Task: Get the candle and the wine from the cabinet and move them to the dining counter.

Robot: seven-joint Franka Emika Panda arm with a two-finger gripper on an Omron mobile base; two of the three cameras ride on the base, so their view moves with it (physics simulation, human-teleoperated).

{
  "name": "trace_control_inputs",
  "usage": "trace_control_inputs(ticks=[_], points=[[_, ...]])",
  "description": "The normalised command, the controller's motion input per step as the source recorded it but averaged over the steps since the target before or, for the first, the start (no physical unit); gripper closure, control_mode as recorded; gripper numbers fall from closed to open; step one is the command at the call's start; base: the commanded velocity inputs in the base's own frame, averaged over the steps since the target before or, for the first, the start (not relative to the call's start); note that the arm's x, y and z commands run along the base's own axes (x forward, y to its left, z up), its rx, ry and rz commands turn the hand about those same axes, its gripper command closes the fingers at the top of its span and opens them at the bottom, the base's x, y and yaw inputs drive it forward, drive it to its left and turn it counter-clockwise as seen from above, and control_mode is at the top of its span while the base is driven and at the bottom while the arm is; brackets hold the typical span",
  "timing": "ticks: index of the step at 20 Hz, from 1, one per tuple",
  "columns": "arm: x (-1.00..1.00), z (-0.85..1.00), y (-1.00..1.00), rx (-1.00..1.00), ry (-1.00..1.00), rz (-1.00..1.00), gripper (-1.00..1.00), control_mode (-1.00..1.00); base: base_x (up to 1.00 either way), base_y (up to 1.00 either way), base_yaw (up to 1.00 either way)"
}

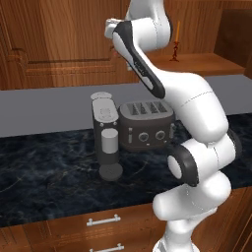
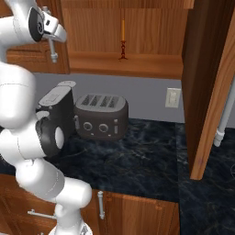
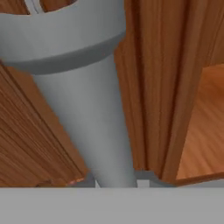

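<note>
Hand (image 2: 53, 54) is up at the left cabinet door (image 1: 54, 44), right at that door's grey bar handle (image 3: 87, 109). In the hand view the bar runs straight up from between the tips, so the jaws sit around it, drawn narrow; I read that as a clamp on the handle, though tip contact itself is hidden at the frame bottom. In the right base view the hand sits just above the bar's lower end, above the door's bottom edge.

Why there: my read is that this door is half the cabinet (image 2: 124, 27) front and is being grabbed to swing it clear. The right door (image 2: 206, 87) already stands out edge-on toward the camera, which is why the shelf (image 2: 137, 64) is exposed.

Candle (image 2: 122, 41) stands upright on the shelf, toward the back, roughly mid-width of the open bay and well apart from the hand. In the left base view it shows just right of the upper arm link, near the shelf's left side.

Wine: can't place it in these frames; possibly behind the left door, a guess only.

On the black surface (image 2: 147, 156) below: toaster (image 2: 101, 115) near the back edge, coffee machine (image 1: 106, 135) just beside it on its left. Neither is part of the job.

Task barely started; nothing picked yet.
</note>
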Motion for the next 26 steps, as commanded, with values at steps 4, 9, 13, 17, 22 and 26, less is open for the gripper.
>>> trace_control_inputs(ticks=[4,9,13,17,22,26], points=[[-0.44,0.00,0.12,0.06,0.00,0.06,1.00,-1.00,0.00,0.00,0.00],[-0.60,0.08,0.23,0.04,0.00,0.09,1.00,-1.00,0.00,0.00,0.00],[-0.66,0.04,0.33,0.00,-0.01,0.10,1.00,-1.00,0.00,0.00,0.00],[-0.73,0.00,0.35,0.00,-0.07,0.11,1.00,-1.00,0.00,0.00,0.00],[-0.72,0.00,0.40,0.00,-0.10,0.13,1.00,-1.00,0.00,0.00,0.00],[-0.73,0.00,0.40,-0.01,-0.08,0.18,1.00,-1.00,0.00,0.00,0.00]])
